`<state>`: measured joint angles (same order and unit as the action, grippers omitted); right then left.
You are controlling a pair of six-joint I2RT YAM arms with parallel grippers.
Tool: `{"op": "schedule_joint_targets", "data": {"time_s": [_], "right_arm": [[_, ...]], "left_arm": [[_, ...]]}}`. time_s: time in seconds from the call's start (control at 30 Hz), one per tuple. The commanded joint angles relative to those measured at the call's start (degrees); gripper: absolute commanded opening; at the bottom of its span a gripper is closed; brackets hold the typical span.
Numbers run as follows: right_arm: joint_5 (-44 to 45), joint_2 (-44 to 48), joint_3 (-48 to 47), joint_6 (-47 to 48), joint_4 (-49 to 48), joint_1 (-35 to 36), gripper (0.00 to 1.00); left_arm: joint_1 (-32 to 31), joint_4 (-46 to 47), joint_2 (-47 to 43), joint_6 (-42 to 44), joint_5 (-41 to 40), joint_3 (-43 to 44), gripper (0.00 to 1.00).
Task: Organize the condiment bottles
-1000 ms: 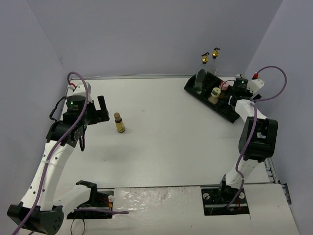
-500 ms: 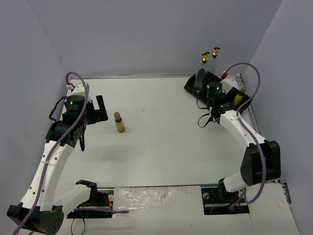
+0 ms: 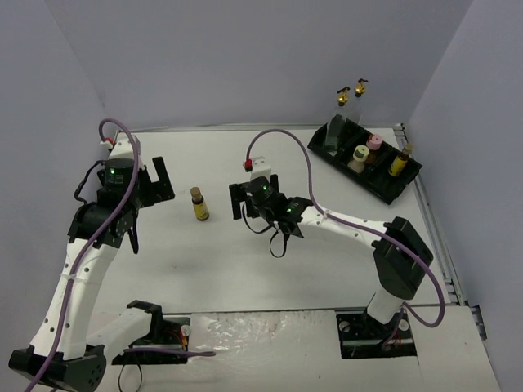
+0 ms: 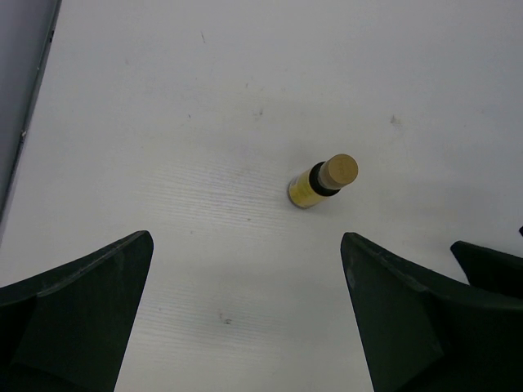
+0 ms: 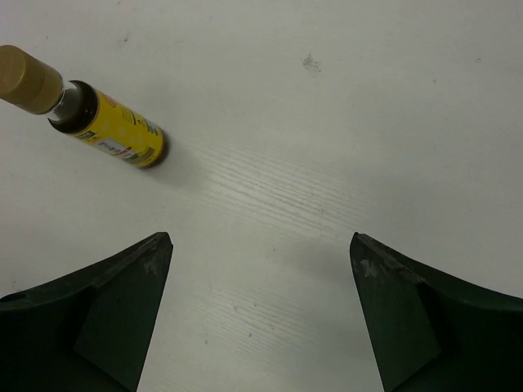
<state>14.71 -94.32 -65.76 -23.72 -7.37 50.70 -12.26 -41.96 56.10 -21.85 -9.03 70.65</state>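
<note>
The amber bottle [image 3: 200, 206] (yellow label, print unreadable) is standing on the table [image 3: 286, 269] between the left gripper [image 4: 247, 238] and the right gripper [image 5: 260, 238], newly swung over from the tray [image 3: 384, 186]; both are gaping empty

A long black tray [image 3: 377, 189] with compartments sits askew at 2 o'clock on the white table [image 3: 270, 269], near the plain grey-blue walls [image 3: 245, 57] that close in three sides, and a crinkled shiny sheet [image 3: 261, 327] lies along the 6 o'clock edge.
</note>
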Motion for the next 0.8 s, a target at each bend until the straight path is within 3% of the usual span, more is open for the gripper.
{"op": "schedule_joint_targets", "data": {"time_s": [0.0,0.27,0.77], "right_arm": [[-0.93,-3.71,-6.48,5.73,-5.78,1.44,0.88],[-4.43,-10.85,-12.39,10.37,-9.36,2.90,0.88],[-3.95,-23.00,-26.29,14.00,-7.20,7.20,0.87]], "left_arm": [[0.57,-0.29,-1.35,-1.23,-2.45,5.86,0.97],[0.57,-2.40,-0.82,-1.63,-3.14,8.99,0.97],[0.57,-3.72,-0.49,-1.18,-3.89,10.74,0.97]]}}
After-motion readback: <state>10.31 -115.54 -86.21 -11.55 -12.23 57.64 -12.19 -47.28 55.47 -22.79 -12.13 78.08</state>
